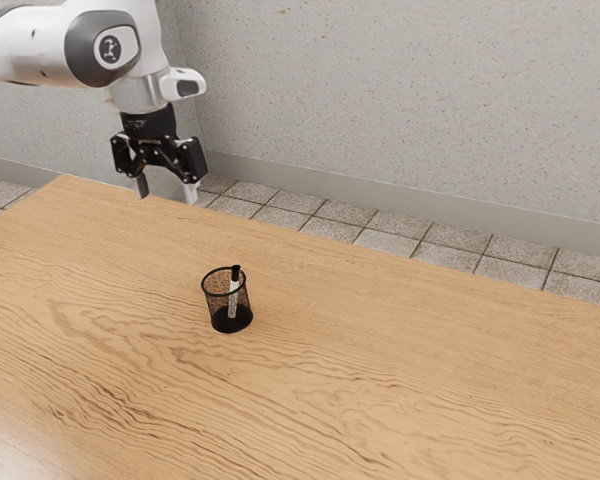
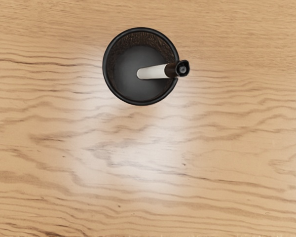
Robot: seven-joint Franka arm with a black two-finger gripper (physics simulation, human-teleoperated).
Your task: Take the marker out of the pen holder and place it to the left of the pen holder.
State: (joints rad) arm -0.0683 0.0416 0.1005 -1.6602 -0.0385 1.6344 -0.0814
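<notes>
- Marker (image 1: 234, 293) (image 2: 155, 72) inside the pen holder (image 1: 218, 306) (image 2: 105, 67), leaning, with dark cap (image 1: 236, 272) (image 2: 182, 68) uppermost and pale body down in the cup.
- Pen holder upright on the worktop (image 1: 380, 380), in from the long edge on the wall side and well apart from the corner beneath the arm.
- Fingers (image 1: 191, 191) spread wide with nothing between them, high near that same corner and apart from both marker and pen holder.
- Done so far: no part of the lift or the placing, as far as can be judged; just an open hand, ready for an approach.
- Left to do: lower to the cap, close on it, draw the marker up clear of the rim, set down on the worktop at the holder's left, then let go.
- From the exterior view: the spread of the fingers, the height of the hand, the see-through mesh side, the cap standing above the rim.
- From the wrist view: the holder's dark floor, the marker's foot near its middle, the cap's end reaching out over the rim.
</notes>
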